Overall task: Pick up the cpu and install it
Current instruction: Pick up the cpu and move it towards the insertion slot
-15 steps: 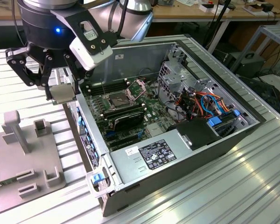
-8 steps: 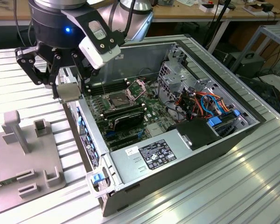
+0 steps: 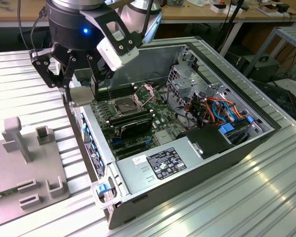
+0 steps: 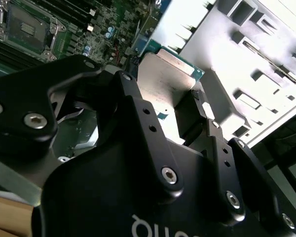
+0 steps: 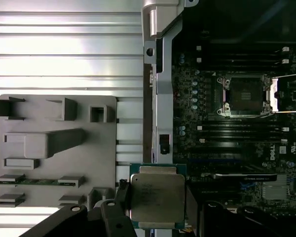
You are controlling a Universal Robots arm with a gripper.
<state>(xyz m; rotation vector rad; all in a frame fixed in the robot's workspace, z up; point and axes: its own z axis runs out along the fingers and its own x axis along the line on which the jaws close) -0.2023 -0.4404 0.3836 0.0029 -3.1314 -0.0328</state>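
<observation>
Beside the computer case (image 3: 96,143), on the exterior view's left, the grey parts holder (image 3: 24,168) sits on the tabletop (image 3: 237,197). Above the case's wall on that side the tool (image 3: 80,88) is clamped on the cpu (image 5: 157,197), held in the air, so the pick looks done. Further inside the case the socket (image 5: 245,95) lies open and bare; seating the chip there is not yet done.

cpu (image 5: 155,197): dull metal lid (green board rim) | table (image 3: 237,197): ribbed bright metal | fixture (image 5: 39,123): matt grey plastic
</observation>
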